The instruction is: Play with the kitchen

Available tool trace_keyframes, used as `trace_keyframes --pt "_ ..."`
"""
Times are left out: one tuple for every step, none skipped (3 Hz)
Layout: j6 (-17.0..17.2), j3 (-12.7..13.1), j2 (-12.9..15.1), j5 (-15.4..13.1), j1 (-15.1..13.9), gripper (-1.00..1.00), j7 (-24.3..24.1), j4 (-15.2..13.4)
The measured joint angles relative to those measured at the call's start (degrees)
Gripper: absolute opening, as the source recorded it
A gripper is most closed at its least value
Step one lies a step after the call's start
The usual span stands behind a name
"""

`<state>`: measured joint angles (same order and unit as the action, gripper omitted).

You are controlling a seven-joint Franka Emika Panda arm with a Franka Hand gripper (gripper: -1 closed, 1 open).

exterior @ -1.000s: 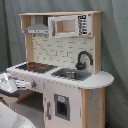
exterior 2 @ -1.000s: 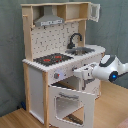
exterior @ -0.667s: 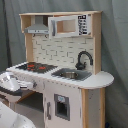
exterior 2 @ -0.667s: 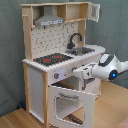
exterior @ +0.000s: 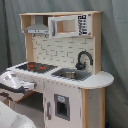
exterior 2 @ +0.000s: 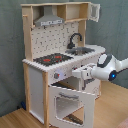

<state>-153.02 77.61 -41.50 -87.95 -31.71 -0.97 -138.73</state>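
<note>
The kitchen [exterior 2: 60, 65] is standing upright on a wooden floor [exterior 2: 15, 120] in front of a grey curtain [exterior 2: 10, 45], filling the middle of both exterior views. In the second exterior view its windowed oven door [exterior 2: 70, 102] is hanging open, swung sideways and outward below the row of knobs [exterior 2: 60, 75]. On top, the black and red hob [exterior 2: 50, 59] is lying toward the second exterior view's left, with the steel sink [exterior 2: 82, 50] and the black faucet [exterior 2: 75, 39] beside it toward the second exterior view's right. The grey hood [exterior 2: 50, 20] is sitting over the hob, next to the upper cabinet.

The white arm [exterior 2: 107, 67] is reaching in from the second exterior view's right, and its gripper [exterior 2: 77, 74] is hovering just in front of the kitchen's front panel, beside the knobs and above the open door. The jaws are apart, but I cannot tell whether they are touching the panel. In the first exterior view the arm [exterior: 15, 82] is showing at the first exterior view's left edge, level with the bench top [exterior: 97, 79] below the hob [exterior: 36, 66].

Compared with a second ago, almost nothing is changing: the arm is staying at nearly the same height and reach, the oven door is remaining open at the same angle, and the kitchen itself is not shifting.
</note>
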Motion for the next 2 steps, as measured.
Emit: trace_keyframes --pt "0.02 2.05 -0.03 -4.56 -2.12 1.0 -3.33 -0.17" --pt "0.03 3.0 -0.06 -9.26 -4.13 1.0 -5.75 -0.16"
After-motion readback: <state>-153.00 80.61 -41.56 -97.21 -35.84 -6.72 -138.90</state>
